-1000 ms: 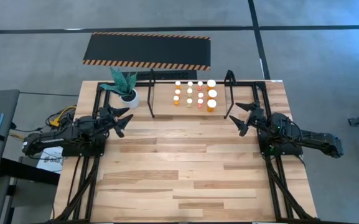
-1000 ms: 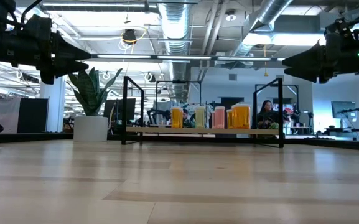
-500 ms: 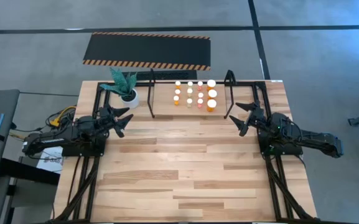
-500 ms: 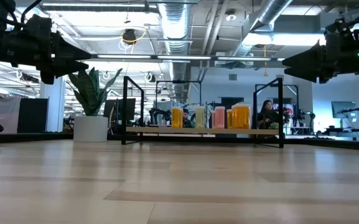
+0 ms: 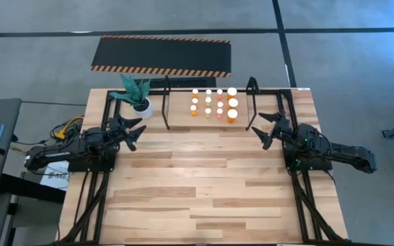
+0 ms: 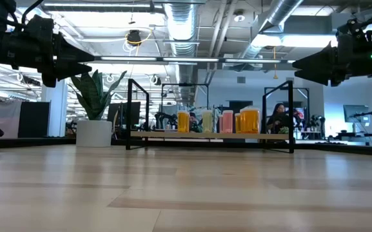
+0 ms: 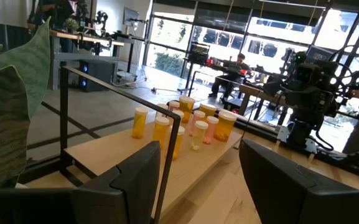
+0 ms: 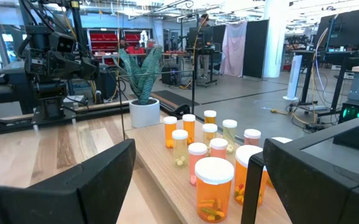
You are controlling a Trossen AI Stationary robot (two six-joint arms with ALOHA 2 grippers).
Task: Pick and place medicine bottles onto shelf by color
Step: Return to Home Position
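Observation:
Several medicine bottles [image 5: 214,102] with white caps and orange, yellow or pink bodies stand upright in rows on the shelf's wooden board [image 5: 183,109], inside the black tube frame [image 5: 166,102]. They also show in the low view [image 6: 218,121], the left wrist view [image 7: 185,124] and the right wrist view [image 8: 213,168]. My left gripper [image 5: 136,130] is open and empty at the table's left, short of the shelf. My right gripper [image 5: 263,130] is open and empty at the table's right, short of the shelf's right end loop [image 5: 251,102].
A white pot with a green plant [image 5: 138,99] stands just left of the shelf, close to my left gripper. A black hazard-striped mat [image 5: 161,56] lies on the floor beyond the table's far edge. A person sits in the room behind [image 6: 277,119]. Bare wood [image 5: 197,184] fills the table's near half.

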